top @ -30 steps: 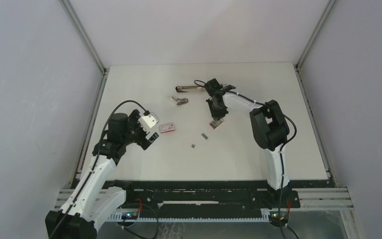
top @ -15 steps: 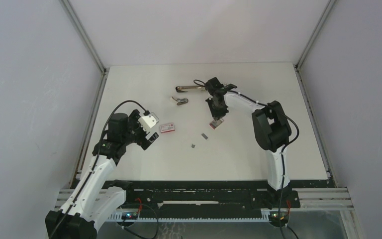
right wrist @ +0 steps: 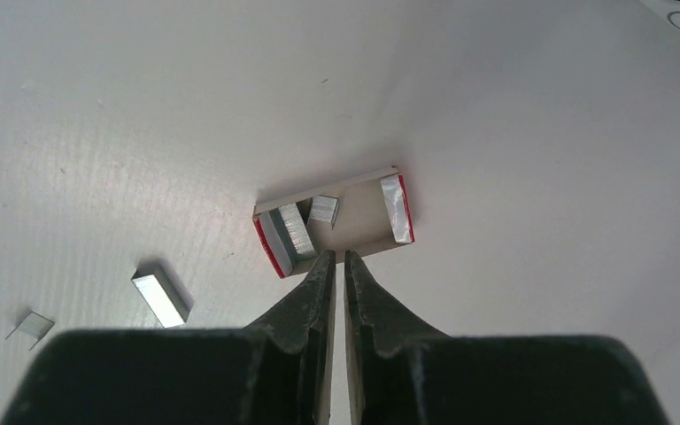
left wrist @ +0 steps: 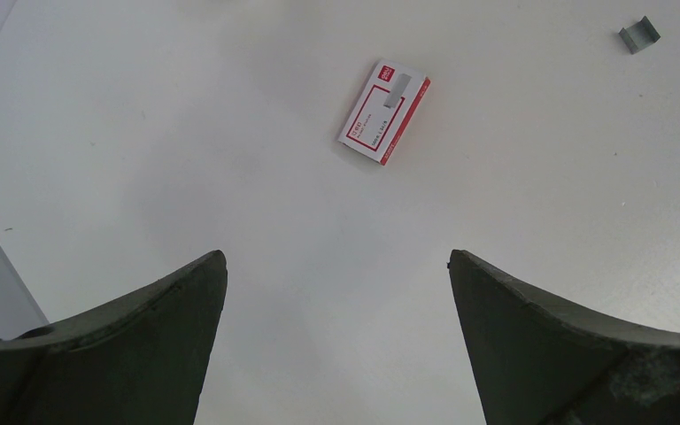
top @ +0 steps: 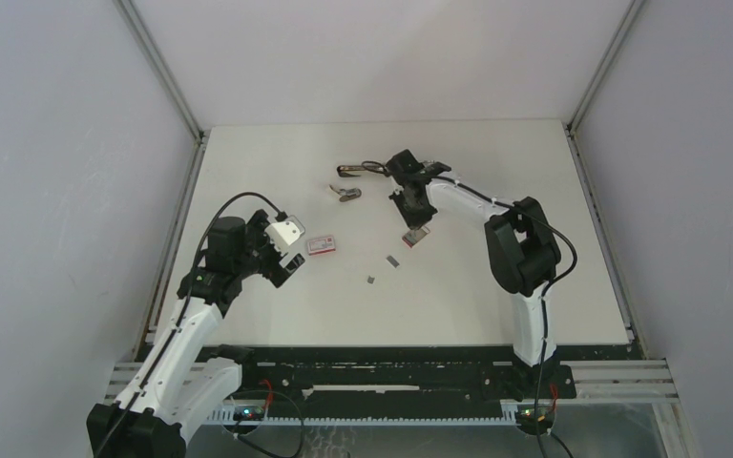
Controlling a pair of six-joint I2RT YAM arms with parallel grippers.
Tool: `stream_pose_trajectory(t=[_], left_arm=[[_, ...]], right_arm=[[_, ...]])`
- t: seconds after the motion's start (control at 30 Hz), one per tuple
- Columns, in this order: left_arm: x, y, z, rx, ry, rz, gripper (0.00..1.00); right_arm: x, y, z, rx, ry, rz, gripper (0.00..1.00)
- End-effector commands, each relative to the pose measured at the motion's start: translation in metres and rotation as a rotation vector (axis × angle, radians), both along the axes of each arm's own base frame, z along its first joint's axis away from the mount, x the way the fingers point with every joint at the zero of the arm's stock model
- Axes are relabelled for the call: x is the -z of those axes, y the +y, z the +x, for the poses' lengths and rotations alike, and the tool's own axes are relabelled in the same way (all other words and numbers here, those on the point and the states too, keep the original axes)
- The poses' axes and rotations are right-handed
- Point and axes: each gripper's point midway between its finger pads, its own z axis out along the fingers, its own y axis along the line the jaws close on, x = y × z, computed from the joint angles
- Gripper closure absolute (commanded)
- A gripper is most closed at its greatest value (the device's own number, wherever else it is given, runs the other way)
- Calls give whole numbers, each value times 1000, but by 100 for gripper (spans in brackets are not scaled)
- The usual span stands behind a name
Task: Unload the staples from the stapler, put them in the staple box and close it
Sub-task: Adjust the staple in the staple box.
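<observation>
White table (top: 554,286), grey walls. Left hand (left wrist: 336,266) spread wide, empty, near red-and-white box (left wrist: 383,112). Small stapler (top: 348,194) farther back. Loose staples (right wrist: 160,297) mid-table, more in open cardboard tray (right wrist: 367,232). Right hand (right wrist: 336,257) pressed together, tips at tray's near edge.

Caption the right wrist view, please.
Shut right gripper over small red-edged cardboard tray holding grey metal staple strips; another lies beside it.

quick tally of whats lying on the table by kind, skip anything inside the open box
staplers: 2, a long dark one and a small grey one
red-and-white boxes: 2, one closed, one open
loose staple strips: 2, a longer one and a shorter one
total: 6
</observation>
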Motion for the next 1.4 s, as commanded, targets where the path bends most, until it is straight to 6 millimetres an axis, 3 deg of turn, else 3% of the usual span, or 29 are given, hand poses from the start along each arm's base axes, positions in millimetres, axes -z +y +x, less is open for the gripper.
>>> stream_pose_trajectory(t=[0.0, 0.73, 1.03, 1.37], left_arm=[[-4, 0, 3, -4, -34, -15, 0], [-5, 0, 3, -6, -39, -14, 0], [-5, 0, 3, -5, -38, -14, 0], [-5, 1, 3, -7, -38, -13, 0]], right_arm=[[3, -6, 1, -37, -22, -74, 94], [26, -5, -1, -53, 23, -119, 98], [26, 1, -5, -69, 29, -111, 99], [26, -2, 5, -39, -7, -130, 98]])
